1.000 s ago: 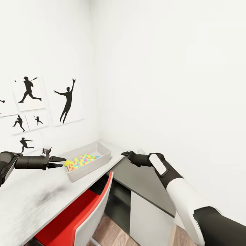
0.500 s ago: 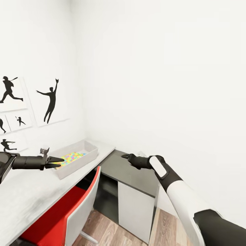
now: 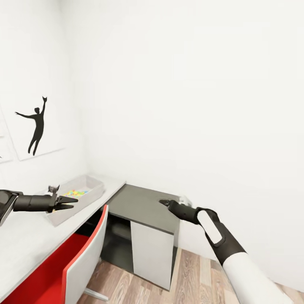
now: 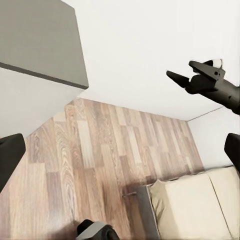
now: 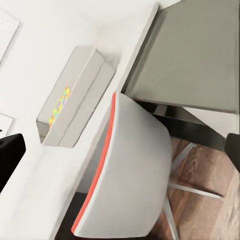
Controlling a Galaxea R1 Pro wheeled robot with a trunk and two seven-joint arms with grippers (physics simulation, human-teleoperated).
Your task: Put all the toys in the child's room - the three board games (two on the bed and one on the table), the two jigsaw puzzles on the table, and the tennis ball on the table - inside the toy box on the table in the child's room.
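Note:
The light-grey toy box [image 3: 84, 188] stands on the white table [image 3: 25, 236] by the wall, with a jigsaw puzzle [image 3: 75, 193] lying colourful inside it. My left gripper [image 3: 72, 202] hovers at the box's near end, open and holding nothing. My right gripper [image 3: 164, 203] hangs by the right end of the dark-grey corner section [image 3: 143, 207], also open and holding nothing. In the right wrist view the toy box [image 5: 75, 95] and its puzzle [image 5: 60, 105] appear from above. The cream bed [image 4: 192, 205] shows bare mattress. The board games and the tennis ball are out of view.
A red-and-white chair [image 3: 80, 261] is tucked under the table, just below the toy box. Wood-plank floor [image 3: 190, 274] lies to the right of the desk's white cabinet [image 3: 152, 253]. A black silhouette picture [image 3: 36, 126] hangs on the left wall.
The camera has turned right, so the box, chair and wall pictures slid left in the picture. My right gripper has dropped slightly lower. Both grippers stay open.

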